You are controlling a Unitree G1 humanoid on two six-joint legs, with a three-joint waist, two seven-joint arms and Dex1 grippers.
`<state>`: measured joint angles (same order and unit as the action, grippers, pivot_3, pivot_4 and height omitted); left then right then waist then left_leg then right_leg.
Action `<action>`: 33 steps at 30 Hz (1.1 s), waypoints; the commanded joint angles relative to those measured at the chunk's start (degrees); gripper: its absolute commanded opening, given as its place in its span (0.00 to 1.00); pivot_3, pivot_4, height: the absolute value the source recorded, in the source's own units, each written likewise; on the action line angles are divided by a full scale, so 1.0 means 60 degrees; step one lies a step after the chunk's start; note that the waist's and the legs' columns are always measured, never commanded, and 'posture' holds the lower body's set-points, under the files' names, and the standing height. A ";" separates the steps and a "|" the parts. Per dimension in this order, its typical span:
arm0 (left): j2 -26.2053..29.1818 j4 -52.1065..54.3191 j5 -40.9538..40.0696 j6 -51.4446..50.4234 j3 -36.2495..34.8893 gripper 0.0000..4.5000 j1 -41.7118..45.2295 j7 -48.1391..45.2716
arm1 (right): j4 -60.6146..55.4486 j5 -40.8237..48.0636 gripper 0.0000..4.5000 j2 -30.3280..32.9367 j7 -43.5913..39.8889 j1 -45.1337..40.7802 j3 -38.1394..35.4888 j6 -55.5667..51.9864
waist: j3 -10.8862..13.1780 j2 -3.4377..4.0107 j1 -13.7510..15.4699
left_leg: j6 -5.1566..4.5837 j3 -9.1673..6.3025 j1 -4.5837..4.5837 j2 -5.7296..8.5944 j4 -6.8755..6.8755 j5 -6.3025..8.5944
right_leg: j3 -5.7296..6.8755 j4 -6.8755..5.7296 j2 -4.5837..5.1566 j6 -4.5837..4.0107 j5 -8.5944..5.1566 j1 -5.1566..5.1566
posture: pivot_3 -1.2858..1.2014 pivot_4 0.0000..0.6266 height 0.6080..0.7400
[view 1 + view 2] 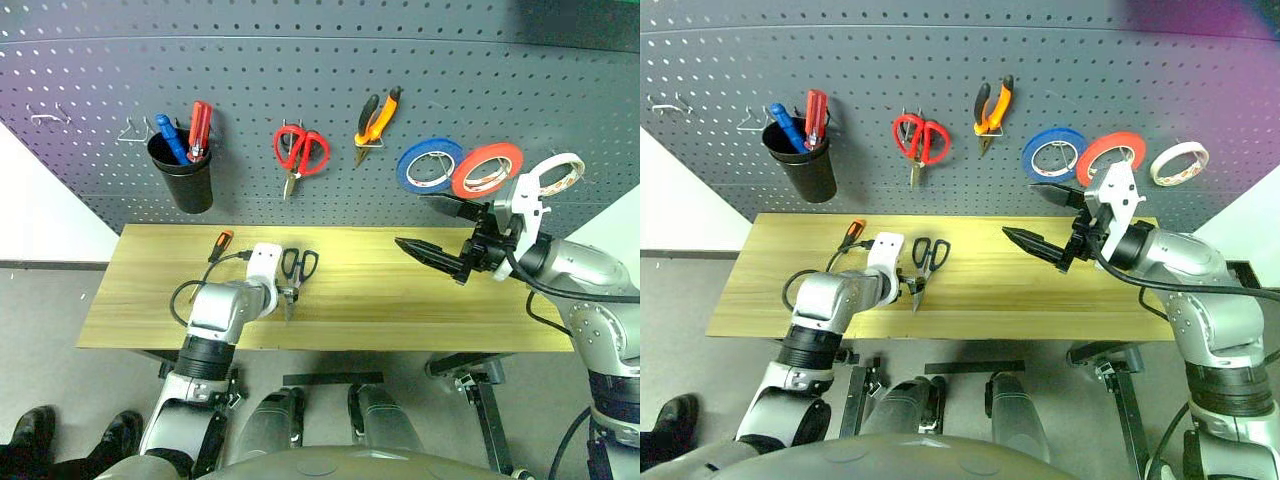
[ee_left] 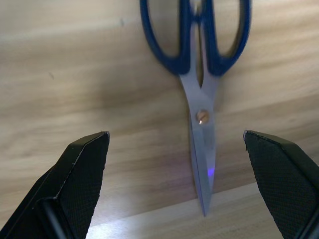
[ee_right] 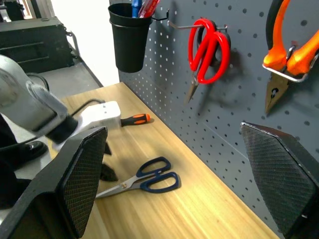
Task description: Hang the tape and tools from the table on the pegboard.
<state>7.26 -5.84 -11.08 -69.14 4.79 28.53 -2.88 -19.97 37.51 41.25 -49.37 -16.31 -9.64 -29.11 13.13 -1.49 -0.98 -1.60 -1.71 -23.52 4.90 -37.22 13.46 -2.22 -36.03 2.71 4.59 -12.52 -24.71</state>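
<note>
The dark-handled scissors [image 1: 297, 272] lie flat on the table [image 1: 400, 310], blades toward its front edge. The left end effector [image 2: 177, 172] is spread wide astride the blades, nothing grasped. Stiff, thin, slippery steel; the pivot is judged the firmest hold.

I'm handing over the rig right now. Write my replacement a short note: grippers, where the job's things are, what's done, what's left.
Left gripper: open, pointing down over the dark-handled scissors, fingers either side of the blades, not gripping.
Right gripper: open, holding nothing, raised in front of the pegboard near the blue and orange-red rolls.
Done: orange-and-black pliers and cream-white tape hang on the pegboard.
Left: the scissors and the small orange-and-black screwdriver lie on the table; hang both.
</note>
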 commanded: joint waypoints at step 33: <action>-0.0893 -0.3296 0.1042 0.1404 -0.0243 1.00 0.1625 0.0149 | -0.0389 0.0421 0.99 0.0199 0.0033 -0.0024 -0.0328 -0.0375 | 0.0155 -0.0020 -0.0016 | -0.0016 0.0000 -0.0142 -0.0003 0.0004 0.0011 | 0.0008 0.0018 0.0013 0.0006 0.0004 -0.0128 | 0.46 0.46 1.00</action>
<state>2.20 -24.93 -5.01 -61.42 3.58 37.81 -1.36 -20.09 39.15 41.46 -48.29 -16.80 -9.84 -31.79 14.06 -1.61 -1.07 -1.70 -1.70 -24.38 4.88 -37.20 13.53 -2.17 -35.91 2.79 4.62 -12.50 -25.48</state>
